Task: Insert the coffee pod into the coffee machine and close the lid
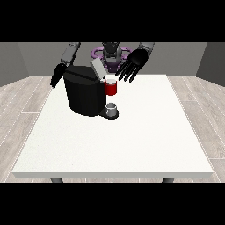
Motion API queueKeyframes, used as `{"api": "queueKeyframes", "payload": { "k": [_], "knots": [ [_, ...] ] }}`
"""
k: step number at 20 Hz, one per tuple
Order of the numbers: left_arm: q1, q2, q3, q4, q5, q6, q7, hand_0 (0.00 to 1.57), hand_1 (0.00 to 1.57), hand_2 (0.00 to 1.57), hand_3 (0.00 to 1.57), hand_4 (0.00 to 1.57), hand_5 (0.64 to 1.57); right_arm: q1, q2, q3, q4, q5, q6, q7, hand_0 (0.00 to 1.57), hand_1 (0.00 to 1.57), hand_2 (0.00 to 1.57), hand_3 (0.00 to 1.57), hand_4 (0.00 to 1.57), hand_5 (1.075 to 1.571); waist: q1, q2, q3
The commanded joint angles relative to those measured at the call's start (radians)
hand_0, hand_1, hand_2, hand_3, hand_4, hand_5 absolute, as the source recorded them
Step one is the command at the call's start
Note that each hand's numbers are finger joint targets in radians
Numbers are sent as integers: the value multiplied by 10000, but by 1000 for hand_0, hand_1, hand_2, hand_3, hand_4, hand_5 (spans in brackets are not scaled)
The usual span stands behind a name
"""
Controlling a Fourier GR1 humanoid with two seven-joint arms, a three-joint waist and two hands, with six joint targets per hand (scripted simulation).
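The black coffee machine [83, 94] stands on the white table [132, 140] at the back left. Its grey lid [97, 68] is tilted up and open. A red thing at the machine [111, 88] sits under the lid at the machine's front. Below it, a small grey thing [112, 108] rests on the machine's base; I cannot tell whether it is the pod. The hand at the view's right [133, 65] hovers just right of the lid, above the red thing, with fingers spread and holding nothing. The hand at the view's left [57, 75] hangs beside the machine's left side, fingers relaxed downward.
The robot's torso [110, 53] stands behind the table's far edge. The table's bare top stretches towards the camera and to the right of the machine. A wooden floor surrounds the table.
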Motion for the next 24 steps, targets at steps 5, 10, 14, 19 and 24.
{"api": "queueKeyframes", "payload": {
  "k": [5,10,14,19,24],
  "knots": [
    [1667,-2084,1867,-342,2756,-208,-497,0,0,0,0,198,1571,1335,52,-357,724,-183,-84,-156,0,0,0,0,0,1571,1536,-2028,-37],
    [3289,-2992,3580,-113,4882,-541,-877,0,0,0,0,0,1571,2494,-159,-630,856,-300,9,-659,0,0,0,0,0,1571,2284,-3013,-36],
    [5199,-3964,3173,29,5009,-632,-970,0,0,0,0,419,1571,3096,-90,-476,737,-212,38,-362,0,0,0,0,0,1571,2674,-4626,-12],
    [6286,-3945,3034,-235,4907,-527,-726,0,0,0,0,442,1571,2897,114,147,-368,-309,625,-215,0,0,0,0,0,1571,2571,-5242,-11],
    [6586,-3598,3244,-379,5266,-551,-643,0,0,0,0,404,1571,2125,119,622,-1265,-864,1821,-35,0,0,0,0,0,1571,2615,-5263,-10]
  ]
}}
